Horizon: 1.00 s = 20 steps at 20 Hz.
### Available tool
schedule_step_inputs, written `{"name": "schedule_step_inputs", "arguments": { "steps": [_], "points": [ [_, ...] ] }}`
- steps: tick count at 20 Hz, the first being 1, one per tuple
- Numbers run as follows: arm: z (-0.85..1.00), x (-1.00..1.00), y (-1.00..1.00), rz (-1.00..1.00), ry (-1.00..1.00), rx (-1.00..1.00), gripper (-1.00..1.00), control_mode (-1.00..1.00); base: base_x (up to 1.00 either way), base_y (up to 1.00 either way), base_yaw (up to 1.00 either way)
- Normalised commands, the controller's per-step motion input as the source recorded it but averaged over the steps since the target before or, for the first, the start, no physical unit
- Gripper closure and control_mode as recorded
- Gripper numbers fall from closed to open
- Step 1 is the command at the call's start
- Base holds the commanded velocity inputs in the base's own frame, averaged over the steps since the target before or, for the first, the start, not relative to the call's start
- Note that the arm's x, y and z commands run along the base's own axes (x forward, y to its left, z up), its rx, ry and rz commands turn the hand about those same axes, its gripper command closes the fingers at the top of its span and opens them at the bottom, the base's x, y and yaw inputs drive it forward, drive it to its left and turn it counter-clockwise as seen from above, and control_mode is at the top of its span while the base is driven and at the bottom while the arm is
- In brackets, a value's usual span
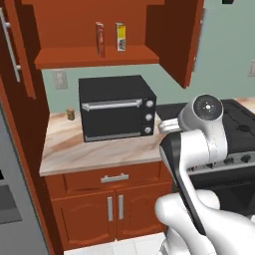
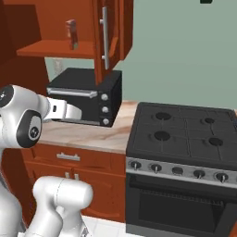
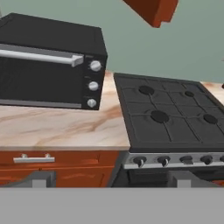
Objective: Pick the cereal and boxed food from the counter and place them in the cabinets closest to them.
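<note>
Cereal and boxed food: upright on open cabinet's shelf; likely light, stiff, crushable cardboard, best held across narrow faces; pincer apart, empty.

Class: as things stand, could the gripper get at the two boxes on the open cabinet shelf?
Probably yes. The cabinet doors stand open, and the red box and yellow box stand upright near the shelf's front. The toaster oven sits below, not blocking.

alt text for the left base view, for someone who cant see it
An open reddish-brown wooden wall cabinet holds a slim red box and a yellow box on its shelf, above a black toaster oven on a marble-patterned counter. The white robot arm rises at lower right.
</note>
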Motion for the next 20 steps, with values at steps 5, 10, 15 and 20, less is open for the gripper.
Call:
{"name": "schedule_step_inputs", "arguments": {
  "steps": [5,10,15,20],
  "points": [
    [0.0,0.0,0.0,0.0,0.0,0.0,-1.0,1.0,-0.18,-0.63,-0.01],
    [0.0,0.0,0.0,0.0,0.0,0.0,-1.0,1.0,-0.15,-0.62,-0.01],
    [0.0,0.0,0.0,0.0,0.0,0.0,-1.0,1.0,-0.15,-0.65,0.0],
    [0.0,0.0,0.0,0.0,0.0,0.0,-1.0,1.0,-0.17,-0.68,0.0]
  ]
}}
